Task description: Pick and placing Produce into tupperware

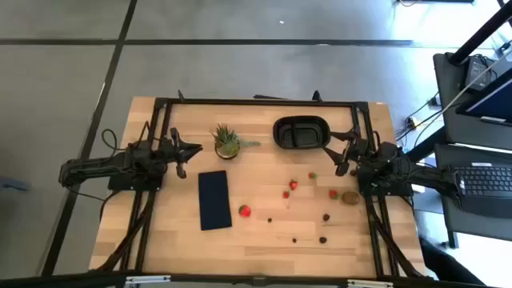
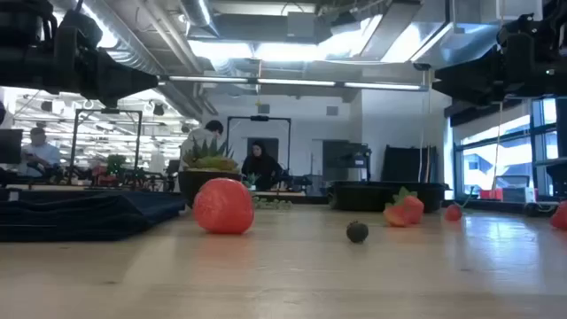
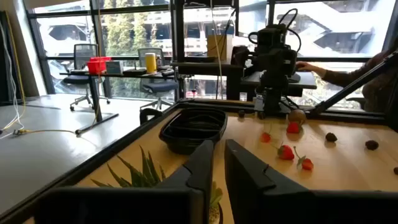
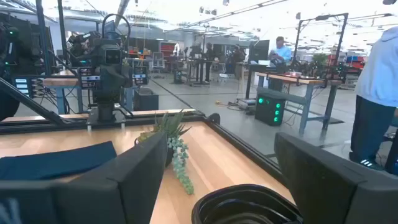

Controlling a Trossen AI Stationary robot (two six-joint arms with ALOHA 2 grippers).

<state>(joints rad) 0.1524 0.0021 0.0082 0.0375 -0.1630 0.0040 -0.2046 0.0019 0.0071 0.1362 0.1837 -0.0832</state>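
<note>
Now left hand (image 1: 186,159) pressed together, empty, right hand (image 1: 336,157) spread, empty, beside tupperware (image 1: 302,132).

Potted plant (image 1: 226,142) beside dark pad (image 1: 214,199); wooden table (image 1: 184,240)

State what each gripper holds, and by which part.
Nothing is held. The left gripper is shut on nothing near the spiky green potted plant; the right gripper is open beside the black oval plastic container.

Left gripper (image 1: 192,158) shut, right gripper (image 1: 333,157) open (both empty).
</note>
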